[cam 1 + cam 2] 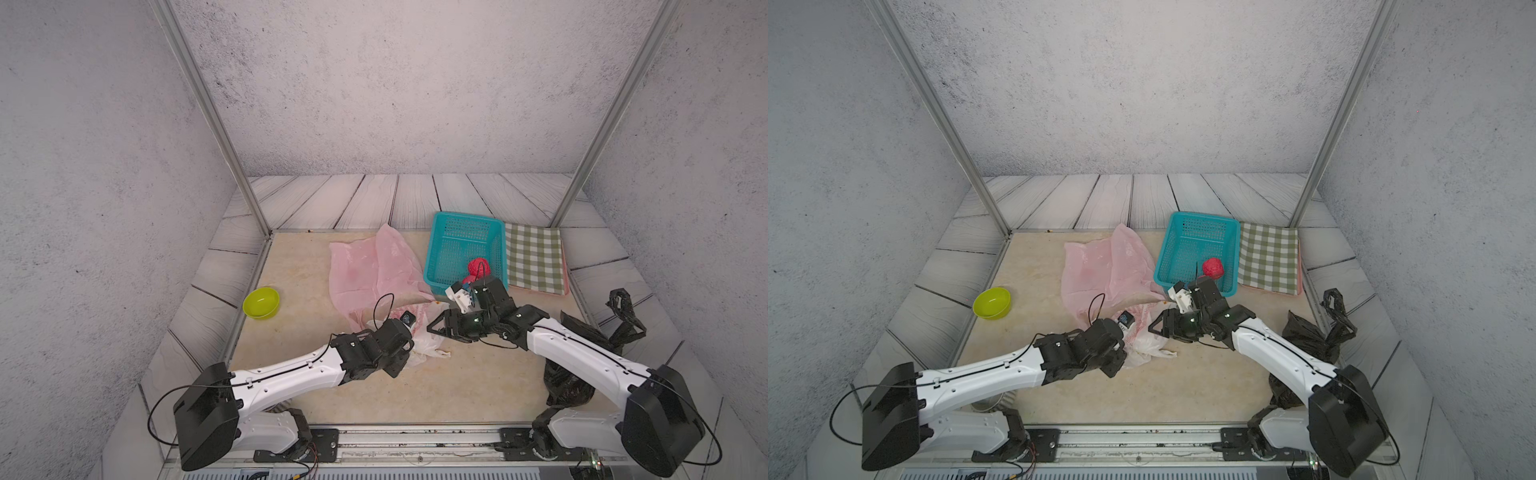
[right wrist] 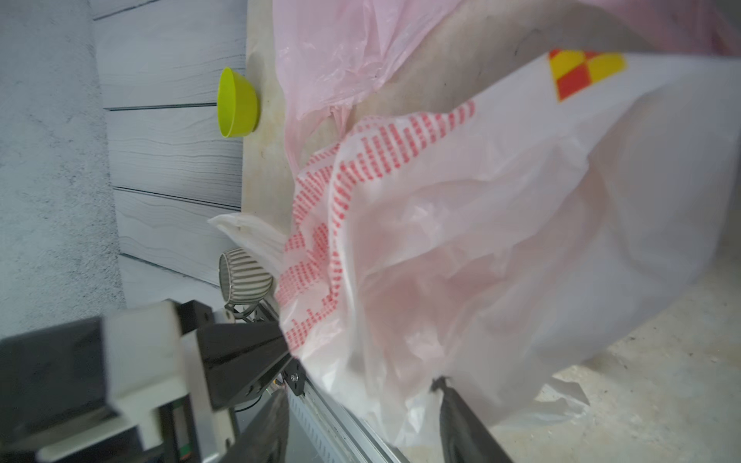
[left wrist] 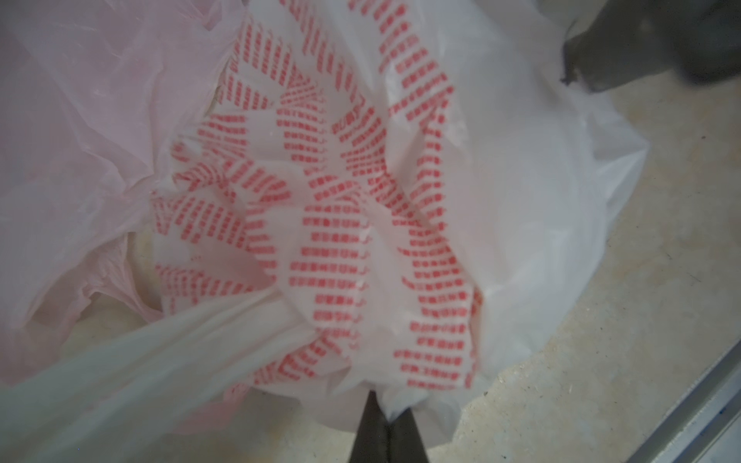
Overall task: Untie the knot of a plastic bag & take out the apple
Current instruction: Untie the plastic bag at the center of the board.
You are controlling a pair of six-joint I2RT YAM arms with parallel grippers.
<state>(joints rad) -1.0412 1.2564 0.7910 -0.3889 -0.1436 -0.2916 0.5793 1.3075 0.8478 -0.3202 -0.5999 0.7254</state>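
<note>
Left hand point(image 3: 387, 405) pinches the white bag point(image 1: 428, 340), right hand point(image 2: 359, 397) is spread; untying seems underway, next needing a regrip.

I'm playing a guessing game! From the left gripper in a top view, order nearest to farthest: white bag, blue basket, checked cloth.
1. white bag, pinched by the left gripper, whose jaws are shut on it.
2. blue basket, farther back and to the right.
3. checked cloth, right of the basket, farthest.

Red-printed white bag point(image 3: 501, 180), pink bag point(image 1: 374, 270), teal basket point(image 1: 432, 266), green-checked cloth point(image 1: 534, 257), lime bowl point(image 1: 261, 302)
</note>
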